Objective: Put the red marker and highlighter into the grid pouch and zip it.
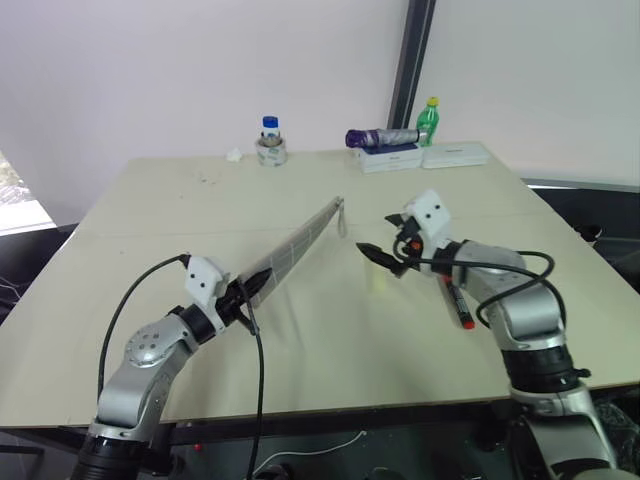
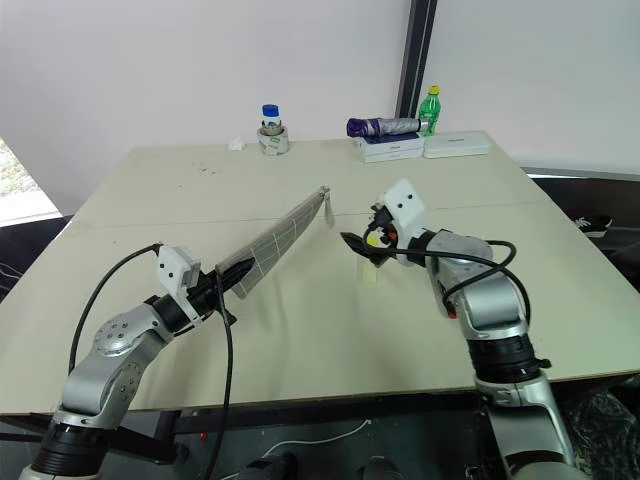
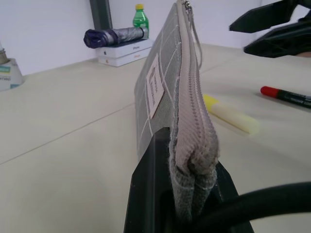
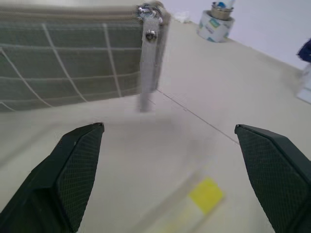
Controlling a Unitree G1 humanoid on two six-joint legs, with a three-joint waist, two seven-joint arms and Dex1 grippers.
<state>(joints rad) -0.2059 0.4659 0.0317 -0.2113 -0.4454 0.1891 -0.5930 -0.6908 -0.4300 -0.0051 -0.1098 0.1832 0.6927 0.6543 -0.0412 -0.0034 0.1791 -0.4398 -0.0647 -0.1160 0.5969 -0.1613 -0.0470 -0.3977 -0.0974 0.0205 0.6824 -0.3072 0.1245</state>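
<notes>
Two grippers work above a pale table (image 1: 150, 200): the left gripper (image 1: 246, 293) is clamped on one end of the grid pouch (image 1: 300, 243), holding it off the surface on edge so it slants up toward one o'clock, while the right gripper (image 1: 388, 258) hangs empty with its fingers spread wide, just past the pouch's far end.

The left wrist view runs along the pouch's closed zipper (image 3: 192, 92) and its small white label (image 3: 154, 85), details lost from overhead. The right wrist view picks out the metal slider and the pull cord (image 4: 146, 73) dangling from the far corner, with the two black fingertips (image 4: 73, 160) well apart below it.

The highlighter (image 1: 379, 277) lies flat on the table directly beneath the right gripper. The red marker (image 1: 459, 303) lies near it at three o'clock, partly hidden by the right forearm from above and plainer in the left wrist view.

At the far edge, around twelve o'clock, stand a small blue-capped jar (image 1: 270, 140), a green bottle (image 1: 428, 122), a folded purple umbrella (image 1: 385, 137) and white boxes (image 1: 455, 155). The table between the arms and its near edge is bare.
</notes>
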